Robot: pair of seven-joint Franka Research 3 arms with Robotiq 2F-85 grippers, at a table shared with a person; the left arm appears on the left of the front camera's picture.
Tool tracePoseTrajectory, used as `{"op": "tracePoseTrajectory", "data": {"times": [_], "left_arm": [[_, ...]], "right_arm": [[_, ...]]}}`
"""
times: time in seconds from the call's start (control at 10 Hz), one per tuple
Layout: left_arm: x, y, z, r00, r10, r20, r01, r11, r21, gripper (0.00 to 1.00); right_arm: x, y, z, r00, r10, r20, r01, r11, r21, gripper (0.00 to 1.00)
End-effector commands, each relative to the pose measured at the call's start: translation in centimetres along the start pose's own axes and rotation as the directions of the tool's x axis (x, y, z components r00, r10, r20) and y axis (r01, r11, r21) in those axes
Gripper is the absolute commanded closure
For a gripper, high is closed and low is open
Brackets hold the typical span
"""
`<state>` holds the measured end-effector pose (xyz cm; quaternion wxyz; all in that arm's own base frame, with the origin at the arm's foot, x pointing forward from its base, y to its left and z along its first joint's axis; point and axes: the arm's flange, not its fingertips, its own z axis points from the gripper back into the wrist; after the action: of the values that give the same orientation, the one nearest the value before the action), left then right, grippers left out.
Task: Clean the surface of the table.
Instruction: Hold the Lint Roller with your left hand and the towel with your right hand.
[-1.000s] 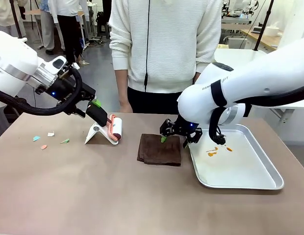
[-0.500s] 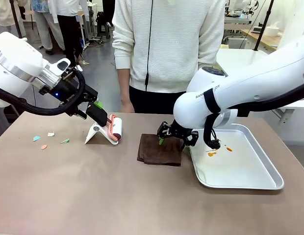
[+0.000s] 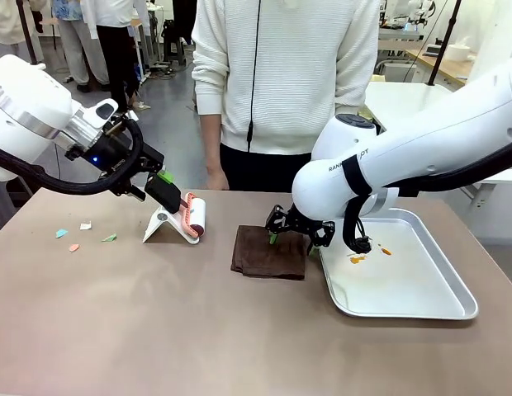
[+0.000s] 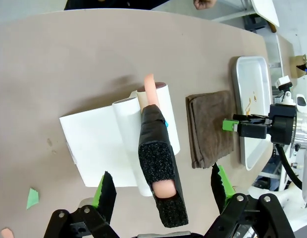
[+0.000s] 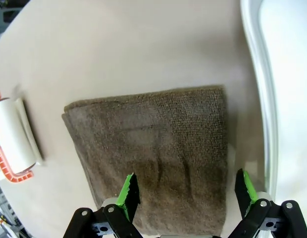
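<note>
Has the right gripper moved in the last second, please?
Yes, slightly: the right gripper lowered a little over the folded brown cloth.

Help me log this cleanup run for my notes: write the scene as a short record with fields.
table: brownish top, paper scraps at its left end
left hand: open, straddling the black handle of the lint roller
right hand: open, over the folded brown cloth
tray: right of cloth, orange bits inside
person: standing at far side
</note>
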<state>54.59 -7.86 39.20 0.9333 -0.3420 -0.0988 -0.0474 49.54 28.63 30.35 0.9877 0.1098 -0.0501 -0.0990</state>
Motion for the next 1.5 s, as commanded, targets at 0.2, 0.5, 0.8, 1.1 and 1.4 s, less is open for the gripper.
{"op": "tracePoseTrajectory", "data": {"times": [0.2, 0.5, 0.8, 1.1, 1.4], "left_arm": [[0.80, -0.10, -0.45, 1.000, 0.009, 0.016, -0.010, 1.000, 0.016, 0.00], [0.92, -0.08, -0.53, 0.999, 0.006, 0.038, -0.006, 1.000, 0.006, 0.60], [0.87, -0.13, -0.42, 0.999, 0.003, 0.053, -0.002, 1.000, -0.003, 1.00], [0.84, -0.13, -0.46, 0.999, 0.003, 0.049, -0.003, 1.000, 0.000, 1.00], [0.75, -0.23, -0.23, 0.999, -0.008, 0.051, 0.008, 1.000, -0.007, 1.00]], "right_arm": [[0.25, 0.94, -0.41, 1.000, -0.019, 0.020, 0.020, 0.999, -0.038, 0.00], [0.05, 0.84, -0.69, 1.000, 0.015, 0.008, -0.014, 0.999, -0.044, 0.60], [-0.07, 0.89, -0.95, 1.000, 0.022, -0.012, -0.022, 0.999, -0.026, 1.00], [-0.16, 1.01, -1.07, 0.999, 0.030, -0.018, -0.031, 0.999, -0.030, 1.00], [-0.07, 0.92, -1.22, 0.999, 0.025, -0.030, -0.026, 0.999, -0.020, 1.00]]}}
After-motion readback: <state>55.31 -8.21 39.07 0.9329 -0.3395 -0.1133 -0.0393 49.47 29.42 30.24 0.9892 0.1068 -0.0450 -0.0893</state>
